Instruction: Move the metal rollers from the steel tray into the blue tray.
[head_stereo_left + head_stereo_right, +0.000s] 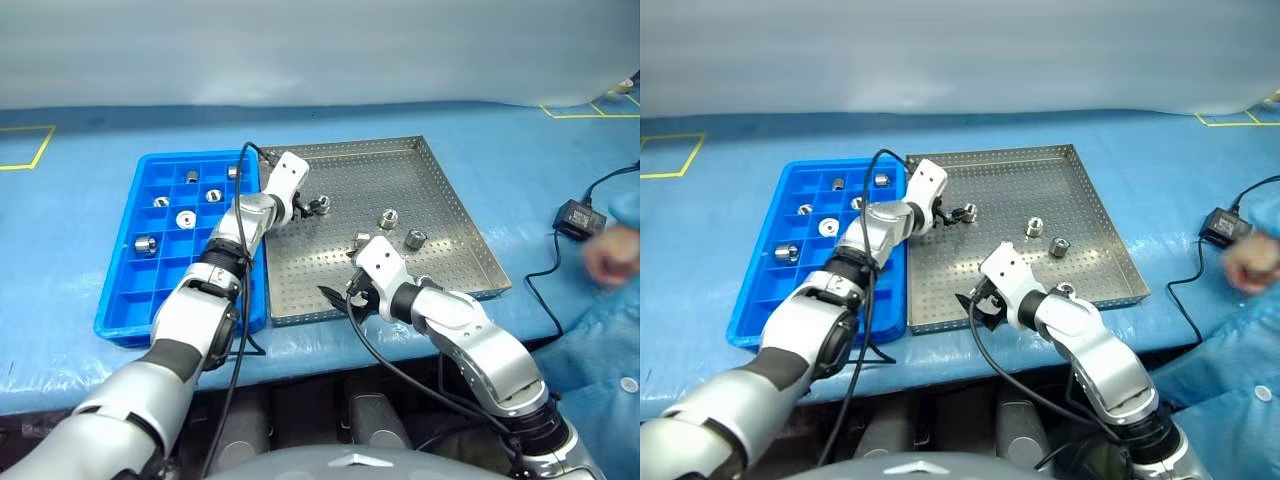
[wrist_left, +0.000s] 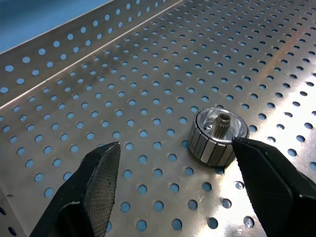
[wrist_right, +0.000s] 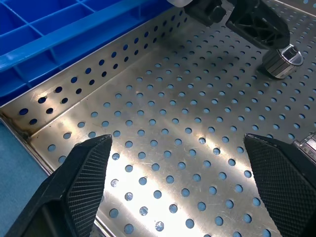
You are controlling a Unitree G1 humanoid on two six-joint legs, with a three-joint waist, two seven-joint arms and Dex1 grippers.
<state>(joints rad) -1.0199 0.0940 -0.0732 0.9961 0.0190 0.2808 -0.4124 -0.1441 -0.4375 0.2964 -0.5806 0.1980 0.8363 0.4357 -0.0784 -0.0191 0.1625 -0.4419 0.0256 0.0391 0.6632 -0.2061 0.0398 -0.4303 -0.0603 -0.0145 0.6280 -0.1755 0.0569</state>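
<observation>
Left gripper [image 2: 173,173], jaws spread, is shown over the steel tray [image 1: 470,235] with one metal roller [image 2: 218,135] standing on the tray between its fingers, gripped by neither. Right gripper [image 3: 182,182] is held wide open above the tray's near corner. Several rollers [image 1: 147,244] are seen in the blue tray [image 1: 120,290].

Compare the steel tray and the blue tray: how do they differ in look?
The steel tray is grey perforated metal with one flat open floor; the blue tray is plastic, divided into square compartments. The steel tray is wider; the blue tray is narrower. Both are shallow and rectangular, lie side by side, and hold metal rollers.
</observation>
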